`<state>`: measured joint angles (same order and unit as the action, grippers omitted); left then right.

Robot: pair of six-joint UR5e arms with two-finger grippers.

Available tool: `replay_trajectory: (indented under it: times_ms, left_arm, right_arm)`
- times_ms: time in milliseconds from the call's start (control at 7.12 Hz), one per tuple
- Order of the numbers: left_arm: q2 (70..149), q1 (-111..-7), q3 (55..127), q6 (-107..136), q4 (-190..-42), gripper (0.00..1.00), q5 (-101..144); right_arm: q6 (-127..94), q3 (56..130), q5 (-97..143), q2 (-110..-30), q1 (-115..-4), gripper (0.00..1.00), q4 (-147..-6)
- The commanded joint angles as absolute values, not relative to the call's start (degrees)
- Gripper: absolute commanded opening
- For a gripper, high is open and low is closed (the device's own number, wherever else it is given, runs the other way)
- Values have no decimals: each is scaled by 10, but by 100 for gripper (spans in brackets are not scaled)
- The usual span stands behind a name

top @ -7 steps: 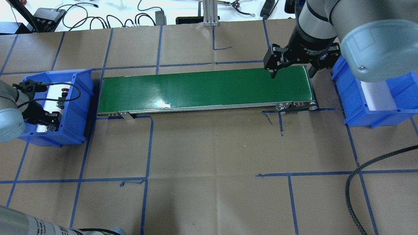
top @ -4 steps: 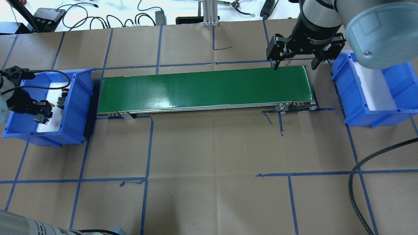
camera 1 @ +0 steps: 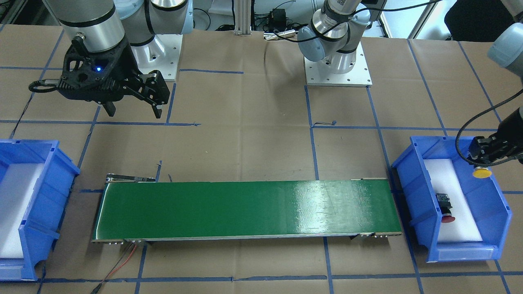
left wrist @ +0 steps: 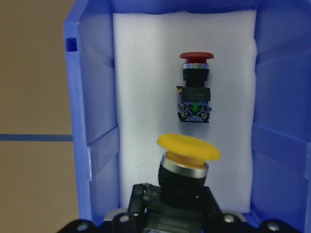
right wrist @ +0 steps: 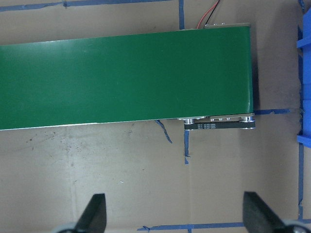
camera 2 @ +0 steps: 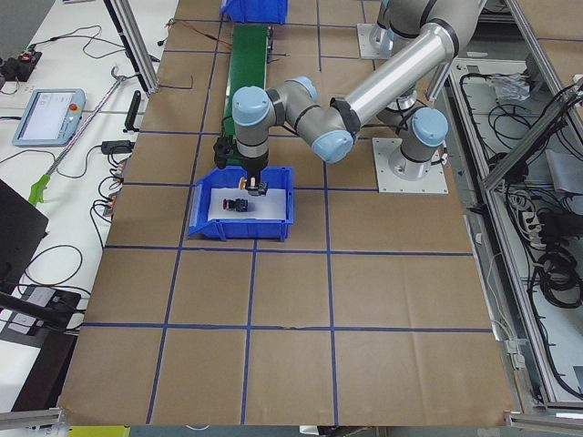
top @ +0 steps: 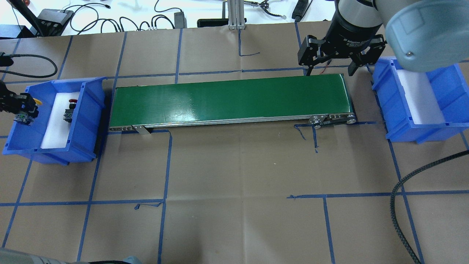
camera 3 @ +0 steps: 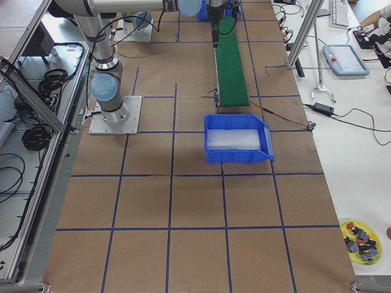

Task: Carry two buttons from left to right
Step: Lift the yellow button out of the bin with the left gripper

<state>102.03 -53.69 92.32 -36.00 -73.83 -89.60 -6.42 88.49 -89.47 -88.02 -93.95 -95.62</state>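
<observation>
Plainly the job had only begun. The left gripper [camera 1: 483, 162] was clamped on the black body of the yellow button [left wrist: 188, 154], whose cap stuck out just ahead of the fingers. It hung raised over the left bin [left wrist: 92, 121], clear of the white foam [left wrist: 141, 73] beneath. The red button [left wrist: 195, 92] lay on its side on that foam, below and a little ahead of the gripper, untouched and apart from the yellow one.

The right gripper [camera 1: 134, 111] hung with its fingers wide apart and nothing between them. It was raised over the brown paper, with the right end of the green belt [top: 227, 99] ahead of it and the right bin [top: 450, 95] off to one side. Only white foam showed in that bin.

So neither button had reached the right side. One was lifted and ready to go, probably onto the near end of the belt. Left to do: set the yellow one down, have the right gripper take it into its bin, then repeat all of that for the red one.
</observation>
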Motion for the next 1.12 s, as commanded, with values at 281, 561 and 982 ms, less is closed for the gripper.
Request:
replay_trajectory:
  times_ms: [281, 561, 982]
  left_arm:
    - [1013, -619, 871, -247, -788, 6, -896]
    - [1019, -713, 869, -116, -789, 7, -897]
    - [1040, -791, 910, -7, -764, 7, -900]
  right_arm:
    - [-64, 883, -894, -880, -940, 100, -955]
    - [-64, 883, -892, -880, -940, 100, -955]
    - [-64, 883, -891, -880, -940, 100, -956]
